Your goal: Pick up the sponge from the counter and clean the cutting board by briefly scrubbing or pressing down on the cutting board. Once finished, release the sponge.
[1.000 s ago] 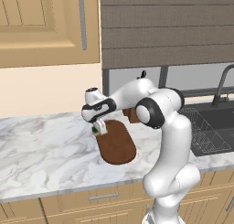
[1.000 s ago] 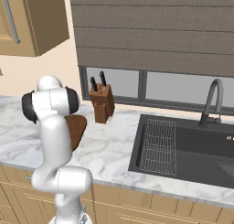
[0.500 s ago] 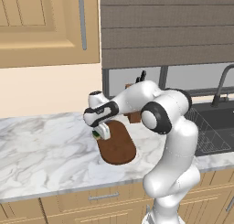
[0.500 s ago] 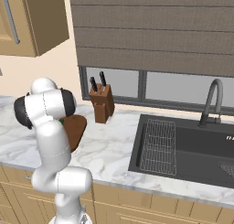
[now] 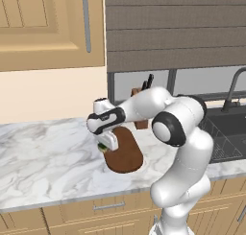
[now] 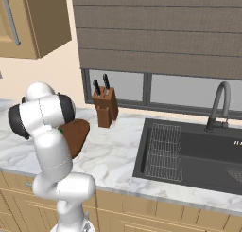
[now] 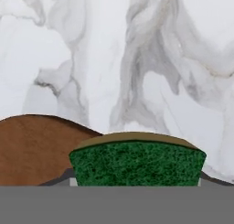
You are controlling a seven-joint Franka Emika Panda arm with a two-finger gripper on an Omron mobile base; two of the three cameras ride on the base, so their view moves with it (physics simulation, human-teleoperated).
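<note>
Sponge (image 7: 137,163) gripped in wide-open jaws, lower part cut off, cutting board (image 5: 126,152) edge beside it, fingertips hidden.

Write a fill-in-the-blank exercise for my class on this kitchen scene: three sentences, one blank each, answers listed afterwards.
1. The gripper holds a rectangular sponge whose top layer is dark ____.
2. The oval dark brown wooden cutting board lies on a white ____ counter with grey veining.
3. The brown wooden knife block stands on the counter below the ____.

Answers: green; marble; window
</note>
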